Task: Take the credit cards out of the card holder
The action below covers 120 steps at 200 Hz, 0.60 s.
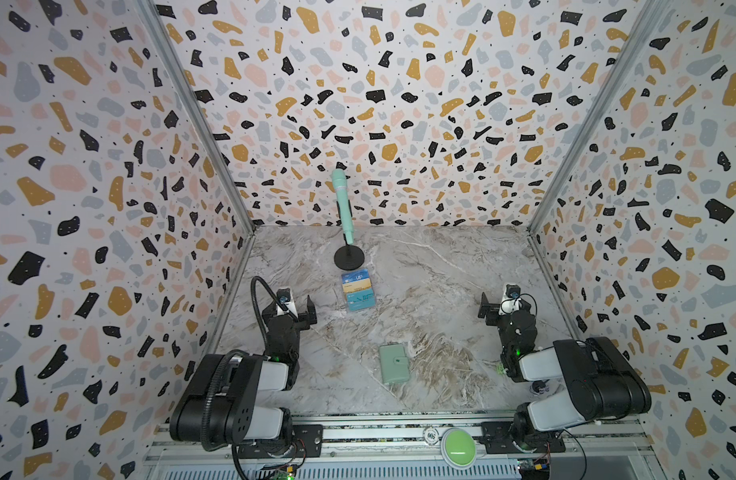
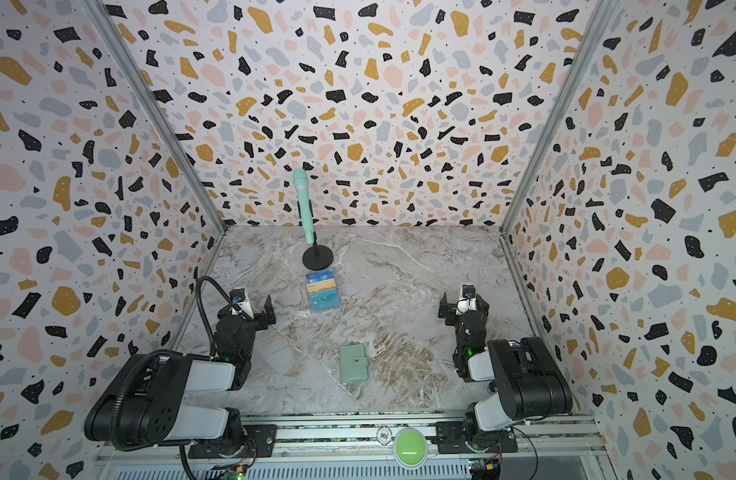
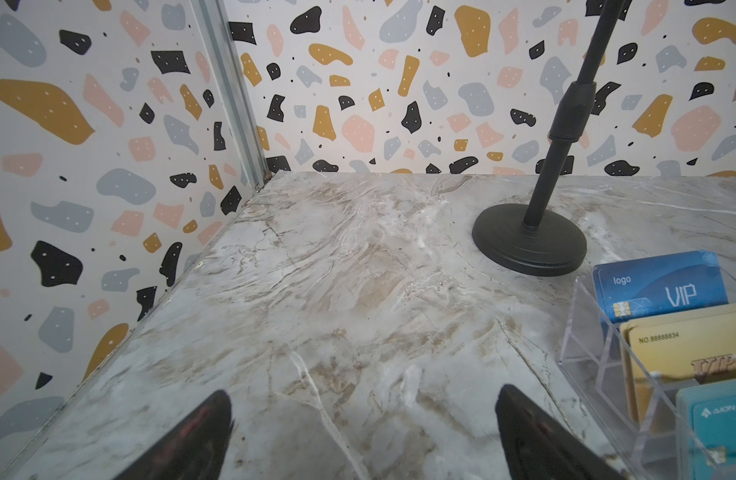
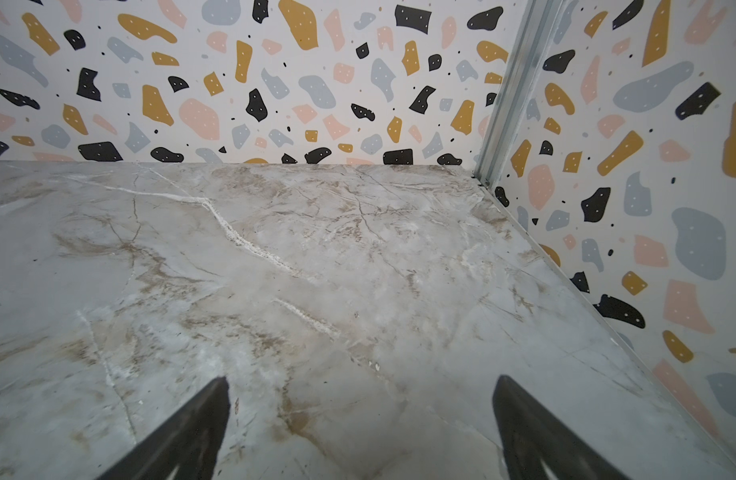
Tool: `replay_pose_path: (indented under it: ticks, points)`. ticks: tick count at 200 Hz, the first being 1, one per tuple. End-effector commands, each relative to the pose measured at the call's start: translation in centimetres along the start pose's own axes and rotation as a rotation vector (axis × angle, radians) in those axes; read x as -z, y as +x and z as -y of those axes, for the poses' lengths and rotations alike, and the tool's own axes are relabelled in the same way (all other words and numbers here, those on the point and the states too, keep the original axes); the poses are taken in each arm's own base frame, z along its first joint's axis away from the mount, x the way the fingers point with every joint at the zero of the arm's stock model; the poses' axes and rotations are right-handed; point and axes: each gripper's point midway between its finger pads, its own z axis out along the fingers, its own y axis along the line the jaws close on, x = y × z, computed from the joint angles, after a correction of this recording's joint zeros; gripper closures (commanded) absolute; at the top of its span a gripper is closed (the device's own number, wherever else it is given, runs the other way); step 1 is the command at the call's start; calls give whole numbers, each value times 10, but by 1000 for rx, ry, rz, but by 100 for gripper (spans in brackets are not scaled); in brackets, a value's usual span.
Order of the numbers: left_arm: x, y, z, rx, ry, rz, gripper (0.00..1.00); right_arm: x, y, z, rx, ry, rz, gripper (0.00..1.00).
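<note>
Blue card (image 3: 659,291) in clear stand (image 3: 586,332), left wrist cam: "logo" and "VIP" in white. Gold card (image 3: 690,353), next tier: "NO.88888834" plus ornate "VIP". Teal card (image 3: 719,432): "AION" w/ emblem. Round token (image 1: 431,435) on front rail, in a top view: "500", upside down.

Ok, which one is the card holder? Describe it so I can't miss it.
On the marble table, look toward the front edge, near the middle. The card holder lies flat and closed there, with nothing touching it. Unlike the clear tiered stand farther back, it is an opaque mint-green wallet with a snap tab.
</note>
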Motion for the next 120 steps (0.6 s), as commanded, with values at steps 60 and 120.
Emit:
replay_pose_path:
  ticks: [60,120]
  points:
    - [-1,-23,-6,19,-36,63,0,-2,-13,1,-3,4,39,1]
    - [6,-37,-21,69,-122,50,0,-5,-24,11,-31,59,-16,1]
